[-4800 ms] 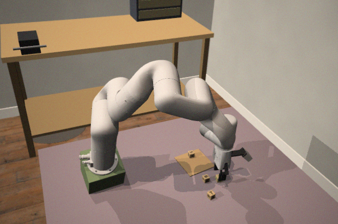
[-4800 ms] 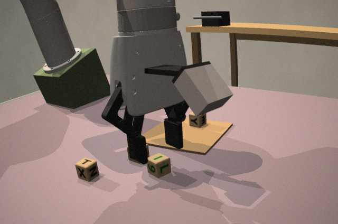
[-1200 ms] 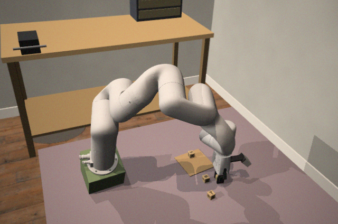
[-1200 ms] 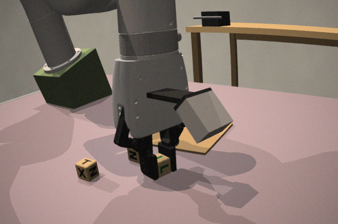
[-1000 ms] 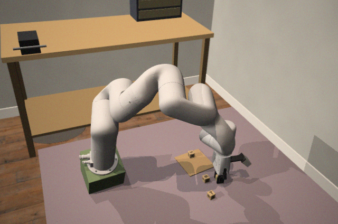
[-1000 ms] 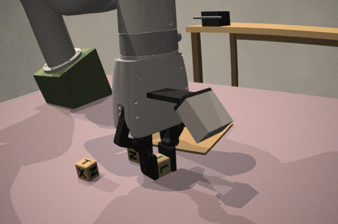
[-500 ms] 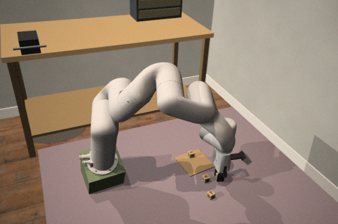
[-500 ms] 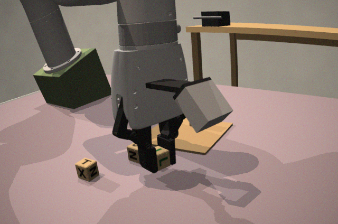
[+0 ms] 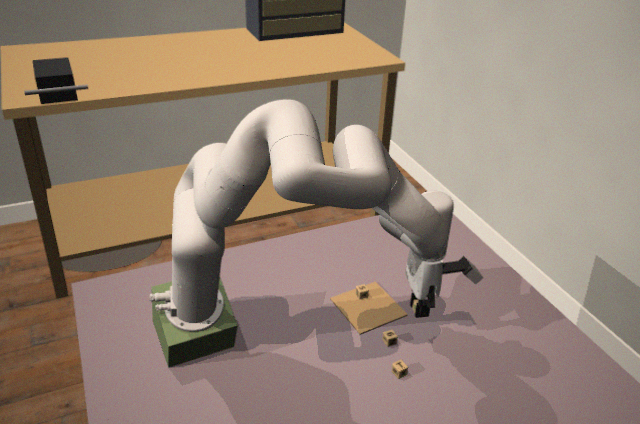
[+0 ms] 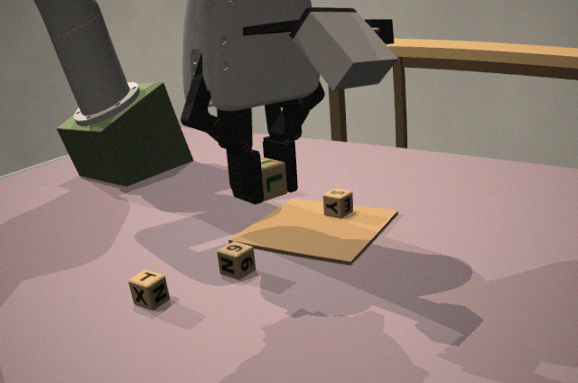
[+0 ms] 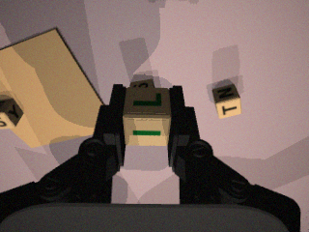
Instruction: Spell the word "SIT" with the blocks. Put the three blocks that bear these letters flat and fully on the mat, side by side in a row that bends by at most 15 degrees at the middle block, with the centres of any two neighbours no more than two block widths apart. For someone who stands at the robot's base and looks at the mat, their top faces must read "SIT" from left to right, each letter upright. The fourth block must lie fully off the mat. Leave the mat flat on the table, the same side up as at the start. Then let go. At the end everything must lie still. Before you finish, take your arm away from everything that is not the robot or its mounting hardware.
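My gripper (image 9: 422, 307) (image 10: 275, 178) (image 11: 147, 102) is shut on the block with green letters (image 10: 274, 183) (image 11: 147, 130), held in the air beyond the mat's edge. It shows an I-like bar on top and an L on one side. The mat (image 9: 382, 313) (image 10: 280, 231) (image 11: 53, 63) lies flat. The S block (image 9: 361, 291) (image 10: 338, 203) (image 11: 10, 115) sits on it, S on top. The T block (image 9: 399, 369) (image 10: 148, 290) (image 11: 227, 102) lies off the mat, T on top.
The block with a 6 or 9 on top (image 9: 389, 338) (image 10: 236, 261) (image 11: 142, 84) lies off the mat, close to its corner, and is partly hidden behind the held block in the wrist view. The green robot base (image 9: 201, 344) (image 10: 130, 140) stands beyond the mat. A workbench (image 9: 196, 62) stands behind.
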You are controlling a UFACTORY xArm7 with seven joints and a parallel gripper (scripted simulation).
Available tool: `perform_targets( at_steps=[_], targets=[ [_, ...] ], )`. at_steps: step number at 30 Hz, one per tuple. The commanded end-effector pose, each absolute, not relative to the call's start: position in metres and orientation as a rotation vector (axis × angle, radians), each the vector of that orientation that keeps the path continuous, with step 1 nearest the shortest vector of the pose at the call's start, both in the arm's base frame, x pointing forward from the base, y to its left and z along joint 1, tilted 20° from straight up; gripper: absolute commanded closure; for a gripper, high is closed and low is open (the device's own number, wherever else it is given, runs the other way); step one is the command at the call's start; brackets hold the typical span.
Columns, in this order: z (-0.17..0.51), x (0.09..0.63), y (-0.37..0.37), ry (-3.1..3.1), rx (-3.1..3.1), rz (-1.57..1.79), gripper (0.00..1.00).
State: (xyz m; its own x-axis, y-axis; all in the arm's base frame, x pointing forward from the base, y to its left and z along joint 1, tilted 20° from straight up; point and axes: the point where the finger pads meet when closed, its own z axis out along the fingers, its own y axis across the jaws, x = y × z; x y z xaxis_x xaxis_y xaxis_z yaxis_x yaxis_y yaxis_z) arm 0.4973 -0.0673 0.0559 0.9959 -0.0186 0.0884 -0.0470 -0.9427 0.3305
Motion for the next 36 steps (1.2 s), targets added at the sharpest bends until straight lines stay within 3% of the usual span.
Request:
perform_targets(
  at_steps=[1,15,36],
  targets=[
    [0.065,0.496,-0.065,-0.048,2.800,0.120,0.79],
    [0.063,0.495,-0.061,-0.104,2.800,0.130,0.79],
    [0.047,0.473,-0.014,-0.789,2.717,0.242,0.79]
  ],
)
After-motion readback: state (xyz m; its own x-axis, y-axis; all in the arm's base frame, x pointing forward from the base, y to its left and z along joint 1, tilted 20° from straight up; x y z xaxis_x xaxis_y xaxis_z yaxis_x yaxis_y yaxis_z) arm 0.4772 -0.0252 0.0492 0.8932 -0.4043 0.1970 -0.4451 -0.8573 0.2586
